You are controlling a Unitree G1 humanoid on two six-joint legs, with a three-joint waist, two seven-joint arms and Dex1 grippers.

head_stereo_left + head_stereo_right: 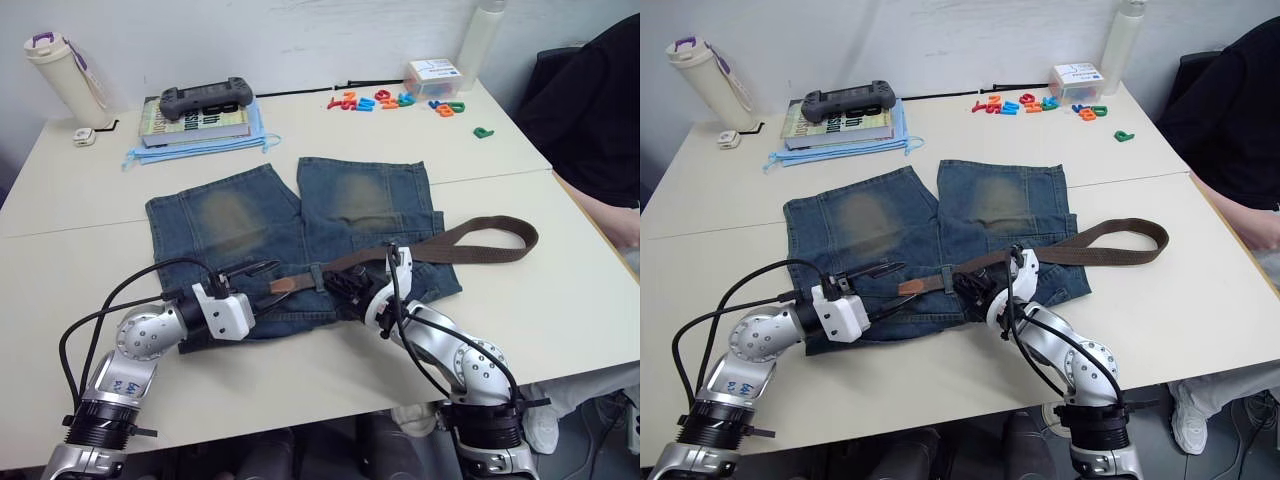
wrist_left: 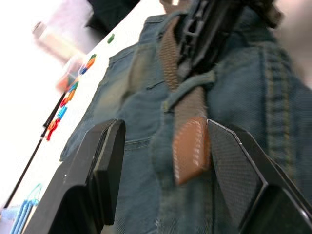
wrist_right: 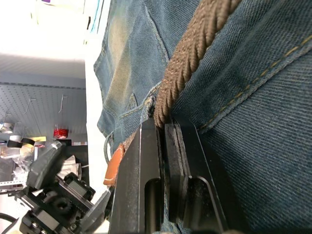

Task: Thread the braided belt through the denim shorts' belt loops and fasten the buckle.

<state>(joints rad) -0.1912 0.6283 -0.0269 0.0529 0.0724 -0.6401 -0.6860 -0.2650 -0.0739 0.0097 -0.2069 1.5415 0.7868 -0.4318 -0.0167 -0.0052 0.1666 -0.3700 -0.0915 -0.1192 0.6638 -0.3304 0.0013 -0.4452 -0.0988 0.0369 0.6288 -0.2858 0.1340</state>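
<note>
The denim shorts [image 1: 250, 225] lie flat on the table with the waistband toward me. The braided belt [image 1: 480, 240] folds back on itself at the right and runs left along the waistband. It passes under a belt loop [image 1: 316, 277], and its tan leather end [image 2: 191, 148] sticks out on the far side. My left gripper [image 1: 268, 283] is open, one finger on each side of that tan end. My right gripper [image 3: 156, 124] is shut on the braided belt just right of the loop. The buckle is hidden.
At the back left a game controller [image 1: 205, 100] rests on books, beside a white bottle [image 1: 65, 80]. Coloured plastic letters [image 1: 385, 100] and a small box [image 1: 435, 78] lie at the back right. A person in black [image 1: 600, 110] sits at the table's right edge.
</note>
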